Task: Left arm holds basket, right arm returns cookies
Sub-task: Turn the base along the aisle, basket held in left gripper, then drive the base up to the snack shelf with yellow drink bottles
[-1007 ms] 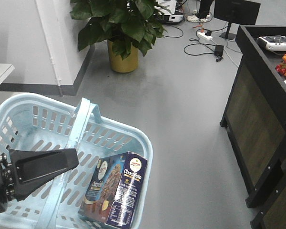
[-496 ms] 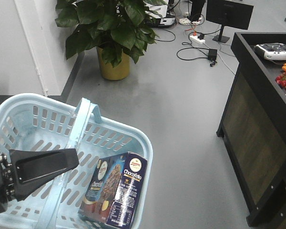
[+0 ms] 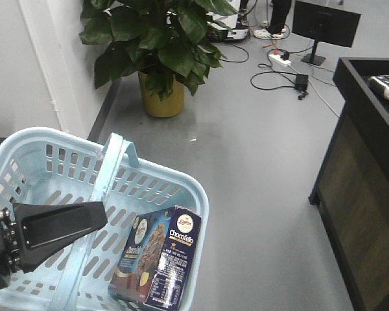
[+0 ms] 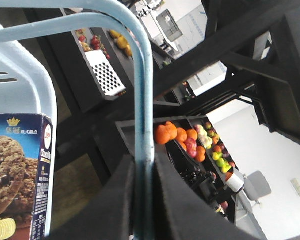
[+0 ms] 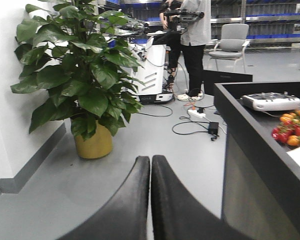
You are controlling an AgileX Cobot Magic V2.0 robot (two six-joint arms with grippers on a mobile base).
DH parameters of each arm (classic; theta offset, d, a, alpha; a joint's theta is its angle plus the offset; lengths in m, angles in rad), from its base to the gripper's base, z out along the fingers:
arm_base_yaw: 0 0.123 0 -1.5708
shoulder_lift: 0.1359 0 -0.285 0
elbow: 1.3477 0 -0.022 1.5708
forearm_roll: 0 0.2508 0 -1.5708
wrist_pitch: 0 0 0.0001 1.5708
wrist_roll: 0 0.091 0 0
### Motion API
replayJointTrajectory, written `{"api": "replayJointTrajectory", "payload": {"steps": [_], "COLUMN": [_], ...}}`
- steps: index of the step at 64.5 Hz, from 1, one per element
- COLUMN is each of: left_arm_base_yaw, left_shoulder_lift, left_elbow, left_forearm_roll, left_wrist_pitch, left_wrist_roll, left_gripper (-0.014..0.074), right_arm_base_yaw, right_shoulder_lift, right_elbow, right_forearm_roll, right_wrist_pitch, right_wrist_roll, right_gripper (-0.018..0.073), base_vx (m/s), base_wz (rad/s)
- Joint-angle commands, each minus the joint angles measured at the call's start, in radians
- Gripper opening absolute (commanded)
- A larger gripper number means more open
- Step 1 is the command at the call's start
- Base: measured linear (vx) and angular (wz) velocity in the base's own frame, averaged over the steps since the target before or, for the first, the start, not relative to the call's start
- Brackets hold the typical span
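Observation:
The pale blue basket (image 3: 32, 162) hangs at the lower left of the front view. Its flat handle (image 3: 113, 162) runs down to my left gripper (image 3: 84, 223), whose broad black finger lies across it. In the left wrist view the left gripper (image 4: 142, 172) is shut on the handle (image 4: 142, 100). The navy Danisa Chocofello cookie box (image 3: 159, 259) leans inside the basket against its right wall, and shows in the left wrist view (image 4: 20, 170). My right gripper (image 5: 150, 161) is shut and empty, held above the grey floor; it does not show in the front view.
A potted plant (image 3: 159, 39) in a yellow pot stands ahead by the white wall. A black counter (image 3: 369, 162) with fruit and a controller (image 5: 272, 101) is on the right. Cables, a monitor (image 3: 326, 24) and a standing person (image 5: 192, 30) are farther back.
The view has shifted: the plant now sits lower and farther right, and the counter has slid right toward the frame edge. Basket, box and left gripper keep their places in the frame.

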Motion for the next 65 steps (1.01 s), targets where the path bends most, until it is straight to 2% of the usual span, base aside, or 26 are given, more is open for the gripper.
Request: {"api": "replayJointTrajectory", "payload": {"steps": [1,25,65], "left_arm_base_yaw": [-0.004,-0.004,-0.004], "left_shoulder_lift": [-0.014,-0.014,-0.014], "left_elbow": [-0.031,-0.031,-0.031], "left_forearm_roll": [-0.121,-0.121,-0.121], "left_wrist_pitch": [0.029,0.029,0.030], "left_wrist_roll": [0.016,0.016,0.016], "left_gripper": [-0.0007,-0.0007,-0.0007], "right_arm_base_yaw": [-0.005,-0.005,-0.005], "right_shoulder_lift": [-0.010,-0.010,-0.010], "right_elbow": [0.021,0.021,0.021], "right_forearm_roll": [-0.011,-0.011,-0.011], "right_wrist_pitch": [-0.077,-0.077,-0.077], "right_wrist_roll": [-0.009,-0.009,-0.009], "right_gripper": [-0.0003,-0.0003,-0.0003], "base_vx": [0.20,0.19,0.15], "base_wz": [0.20,0.32,0.48]}}
